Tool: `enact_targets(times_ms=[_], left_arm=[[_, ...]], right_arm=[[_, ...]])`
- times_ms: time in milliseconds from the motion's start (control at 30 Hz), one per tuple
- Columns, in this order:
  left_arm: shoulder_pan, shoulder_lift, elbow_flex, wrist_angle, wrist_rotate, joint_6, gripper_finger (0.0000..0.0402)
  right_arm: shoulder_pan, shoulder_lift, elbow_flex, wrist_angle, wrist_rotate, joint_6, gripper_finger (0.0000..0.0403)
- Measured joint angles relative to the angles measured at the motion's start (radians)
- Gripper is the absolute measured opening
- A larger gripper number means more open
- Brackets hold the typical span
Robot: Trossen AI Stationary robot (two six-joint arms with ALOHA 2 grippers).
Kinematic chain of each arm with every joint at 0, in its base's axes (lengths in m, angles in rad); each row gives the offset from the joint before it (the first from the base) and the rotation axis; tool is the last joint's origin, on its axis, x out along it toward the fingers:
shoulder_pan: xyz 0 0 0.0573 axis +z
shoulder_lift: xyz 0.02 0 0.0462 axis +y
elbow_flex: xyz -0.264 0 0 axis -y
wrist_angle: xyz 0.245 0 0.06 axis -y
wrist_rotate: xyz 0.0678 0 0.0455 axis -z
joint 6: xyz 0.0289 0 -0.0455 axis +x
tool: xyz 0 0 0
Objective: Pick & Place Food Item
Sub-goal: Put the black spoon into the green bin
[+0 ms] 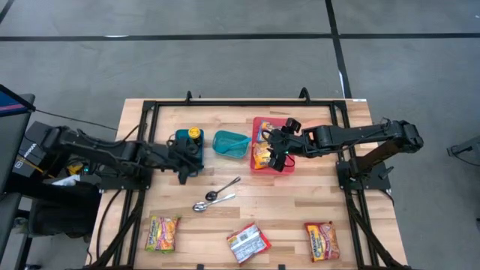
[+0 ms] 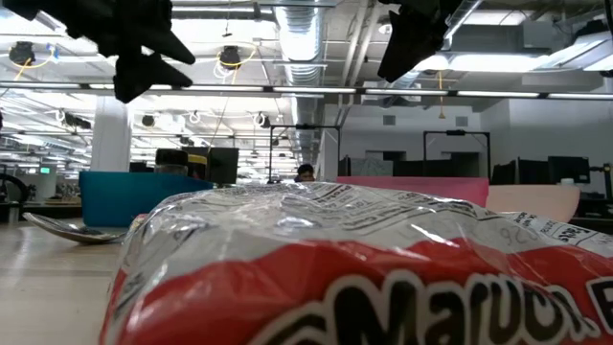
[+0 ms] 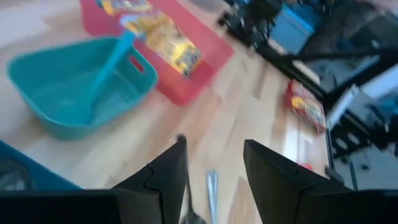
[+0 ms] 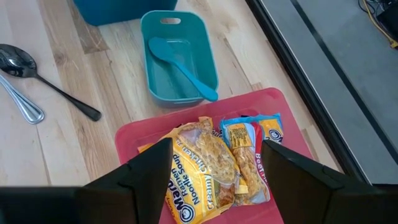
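right gripper [image 4: 214, 177] hovers wide open and empty over the red tray [image 4: 292, 134], where two noodle packets [image 4: 205, 168] lie. left gripper [image 3: 214, 171], half open and empty, moves above the counter [image 1: 285, 202].

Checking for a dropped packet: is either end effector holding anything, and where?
Nothing held. The right end effector hangs open over the ramen packets; the left end effector is open too.
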Motion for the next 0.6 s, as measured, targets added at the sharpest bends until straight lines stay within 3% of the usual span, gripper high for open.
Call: enact_targets(times_ms=[100,300,600], left_arm=[[-0.056,0.028,0.0,0.001,0.0,-0.063,0.0154],[-0.148,0.109,0.0,0.0,0.001,-0.331,0.0154],[-0.253,0.233,0.0,0.0,0.002,-0.551,0.0154]], right_arm=[[0.0,0.0,0.0,0.0,0.0,0.0,0.024],[0.0,0.0,0.0,0.0,-0.001,0.001,0.024],[0.0,0.0,0.0,-0.006,-0.003,0.049,0.024]])
